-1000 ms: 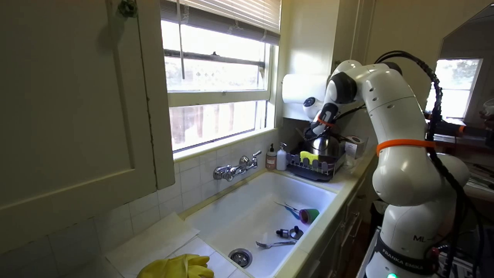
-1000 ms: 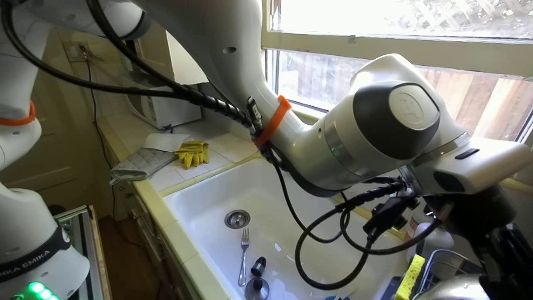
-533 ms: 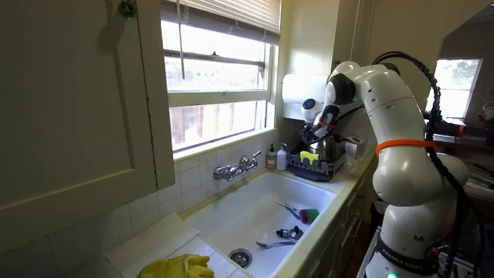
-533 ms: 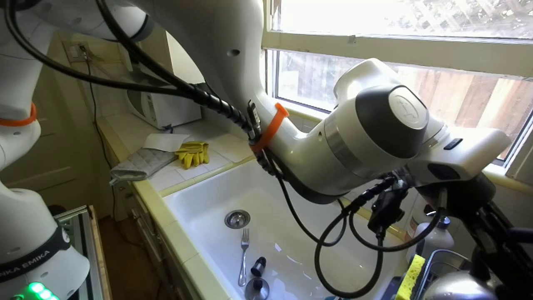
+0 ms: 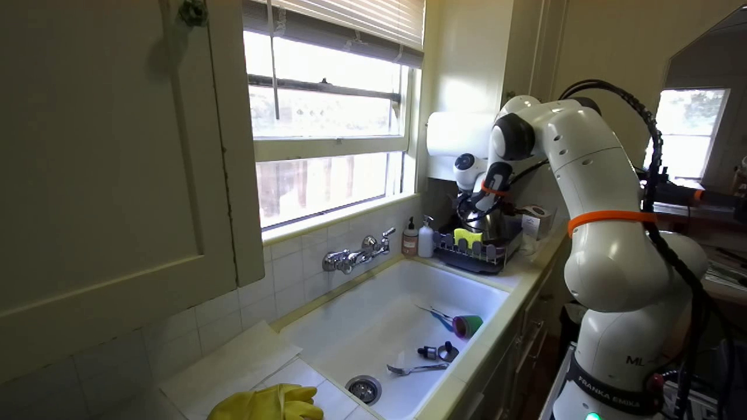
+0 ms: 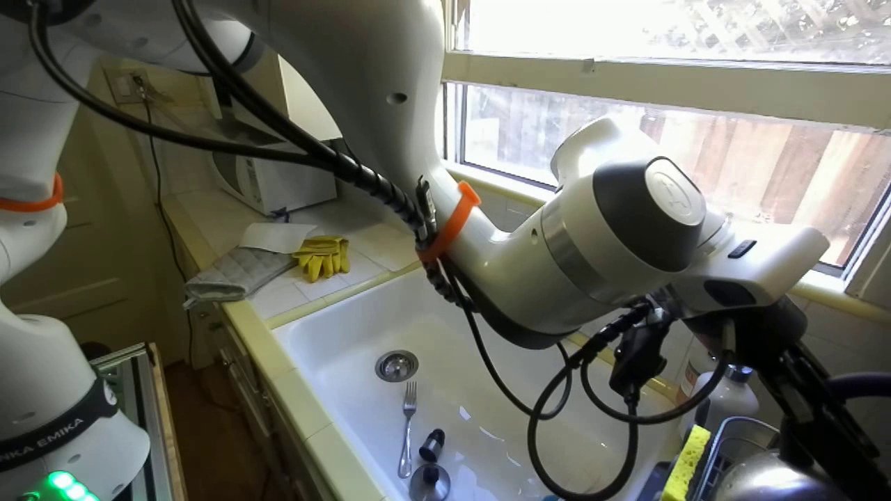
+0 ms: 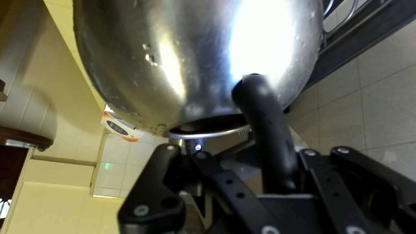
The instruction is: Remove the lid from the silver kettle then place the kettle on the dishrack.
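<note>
Kitchen sink (image 5: 362, 318) holds an apparent lid (image 6: 428, 486), so removal is judged complete; the hand (image 7: 258, 146) grips the uncovered silver kettle (image 7: 195, 65) by its handle (image 7: 269, 130) at the dishrack (image 5: 462, 261), seating unconfirmed, release outstanding.

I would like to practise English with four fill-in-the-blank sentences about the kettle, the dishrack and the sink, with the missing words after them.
In the wrist view, the silver kettle has a black ____ that reaches into the gripper.
Exactly ____ pump bottles stand beside the dishrack.
The colour of the sponge is ____.
In the sink, the ____ lies nearest the drain.

Missing words: handle; two; yellow; fork.
</note>
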